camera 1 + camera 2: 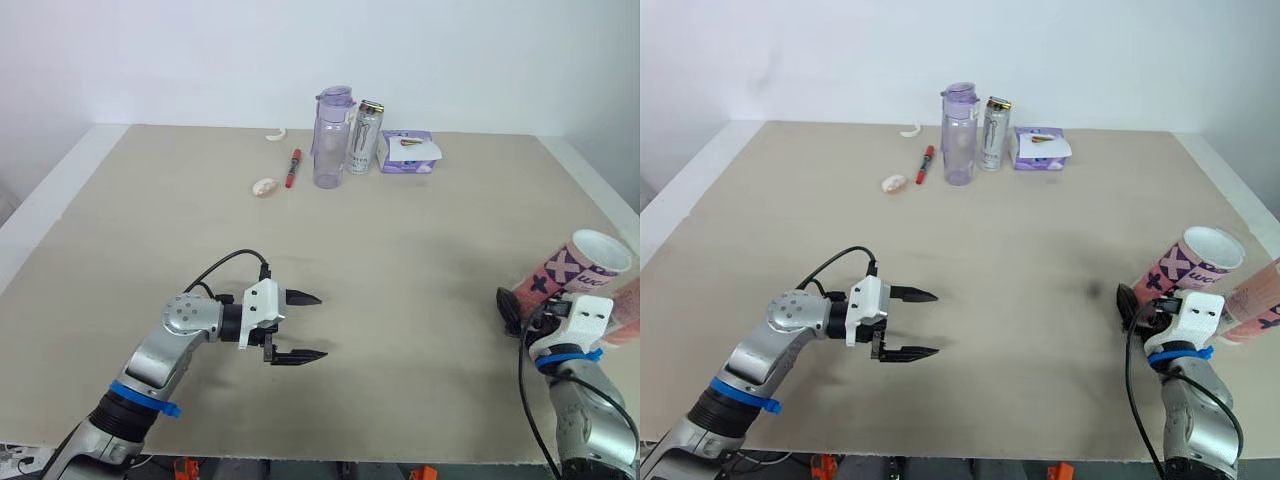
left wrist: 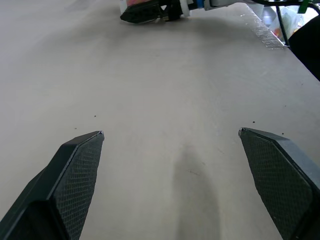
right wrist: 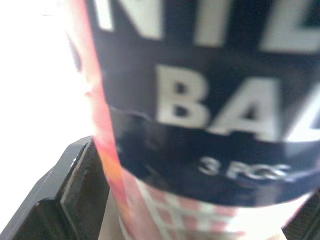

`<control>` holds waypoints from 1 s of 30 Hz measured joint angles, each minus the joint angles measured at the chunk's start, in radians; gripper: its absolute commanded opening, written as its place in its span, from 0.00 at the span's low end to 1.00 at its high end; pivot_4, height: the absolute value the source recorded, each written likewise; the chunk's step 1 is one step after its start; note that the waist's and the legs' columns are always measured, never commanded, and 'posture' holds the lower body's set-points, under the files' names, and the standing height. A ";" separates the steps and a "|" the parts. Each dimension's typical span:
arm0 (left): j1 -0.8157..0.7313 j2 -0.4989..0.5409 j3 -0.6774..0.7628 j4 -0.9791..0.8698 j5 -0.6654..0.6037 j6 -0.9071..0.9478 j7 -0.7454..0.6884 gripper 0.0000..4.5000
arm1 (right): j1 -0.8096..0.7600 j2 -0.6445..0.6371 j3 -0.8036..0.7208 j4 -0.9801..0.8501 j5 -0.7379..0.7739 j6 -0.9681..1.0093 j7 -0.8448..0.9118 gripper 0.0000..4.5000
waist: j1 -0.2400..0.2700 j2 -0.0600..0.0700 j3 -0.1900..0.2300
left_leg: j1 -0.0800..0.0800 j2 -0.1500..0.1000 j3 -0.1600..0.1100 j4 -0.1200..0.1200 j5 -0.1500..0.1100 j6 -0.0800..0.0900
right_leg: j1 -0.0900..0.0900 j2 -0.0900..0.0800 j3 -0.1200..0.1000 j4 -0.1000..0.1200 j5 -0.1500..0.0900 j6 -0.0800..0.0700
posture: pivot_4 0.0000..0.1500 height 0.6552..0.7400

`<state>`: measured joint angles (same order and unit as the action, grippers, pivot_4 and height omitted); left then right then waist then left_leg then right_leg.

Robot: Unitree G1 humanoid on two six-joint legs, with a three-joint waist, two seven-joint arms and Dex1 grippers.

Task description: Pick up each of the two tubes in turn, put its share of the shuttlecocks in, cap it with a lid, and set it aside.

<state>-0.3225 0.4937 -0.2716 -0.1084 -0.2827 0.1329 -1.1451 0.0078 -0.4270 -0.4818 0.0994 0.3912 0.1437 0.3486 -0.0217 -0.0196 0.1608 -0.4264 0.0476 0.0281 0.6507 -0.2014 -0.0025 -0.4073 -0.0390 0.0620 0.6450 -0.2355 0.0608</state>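
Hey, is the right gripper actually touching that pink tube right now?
Touching. In the right wrist view the pink tube sits between the fingers of the right gripper, its side pressed against one with no gap.

We find a bottle [image 1: 332,140] at the far middle of the table [image 1: 150,230]. A can [image 1: 364,138] stands just beside it on the right, and a pack [image 1: 408,152] lies right of the can. A pen [image 1: 294,167] and a lump [image 1: 265,187] lie left of the bottle, with a scrap [image 1: 277,134] behind them. The left gripper [image 1: 318,326] is front left. Far right, the right gripper [image 1: 1152,300] holds a tilted tube [image 1: 575,268], with a second tube [image 1: 625,310] just right of it.
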 measured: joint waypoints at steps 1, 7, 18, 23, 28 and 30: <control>0.000 0.000 -0.001 0.000 0.000 0.000 0.000 1.00 | 0.013 0.001 0.000 -0.012 0.001 0.005 0.000 1.00 | 0.000 0.000 0.000 | 0.000 0.000 0.000 0.000 0.000 0.000 | 0.000 0.000 0.000 0.000 0.000 0.000 | 1.00 1.00; 0.000 -0.001 -0.007 0.001 0.001 0.000 -0.005 1.00 | 0.076 0.008 0.000 -0.081 0.016 0.028 0.001 1.00 | 0.000 0.000 0.000 | 0.000 0.000 0.000 0.000 0.000 0.000 | 0.000 0.000 0.000 0.000 0.000 0.000 | 1.00 1.00; -0.007 -0.005 -0.015 0.015 0.009 -0.005 -0.020 1.00 | 0.239 0.022 -0.004 -0.255 0.047 0.088 -0.002 1.00 | 0.002 0.000 0.000 | 0.000 0.000 0.000 -0.001 0.000 0.000 | 0.000 0.000 0.000 0.000 -0.002 -0.001 | 1.00 1.00; -0.019 -0.008 -0.017 0.032 0.010 -0.009 -0.021 1.00 | 0.343 0.024 -0.019 -0.331 0.067 0.098 0.019 1.00 | 0.003 0.000 0.000 | 0.000 0.000 0.000 -0.001 0.000 0.000 | 0.000 -0.001 0.000 0.000 -0.002 -0.001 | 1.00 1.00; -0.030 -0.006 -0.012 0.072 0.010 -0.020 -0.019 1.00 | 0.468 -0.029 -0.049 -0.354 0.071 0.046 0.132 1.00 | 0.002 0.000 -0.001 | 0.000 -0.001 0.000 -0.001 -0.001 -0.001 | -0.001 -0.002 0.000 0.000 -0.002 -0.001 | 1.00 1.00; -0.031 -0.002 -0.002 0.088 0.010 -0.027 -0.018 1.00 | 0.513 -0.062 -0.049 -0.357 0.064 0.009 0.201 1.00 | 0.002 0.001 -0.001 | 0.000 -0.001 0.000 -0.002 -0.001 -0.001 | -0.001 -0.002 0.000 0.000 -0.003 -0.001 | 1.00 1.00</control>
<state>-0.3537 0.4919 -0.2732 -0.0203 -0.2725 0.1057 -1.1631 0.5213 -0.4894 -0.5308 -0.2574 0.4553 0.1525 0.5500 -0.0195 -0.0189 0.1602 -0.4264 0.0469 0.0282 0.6491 -0.2020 -0.0033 -0.4080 -0.0408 0.0619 0.6448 -0.2380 0.0600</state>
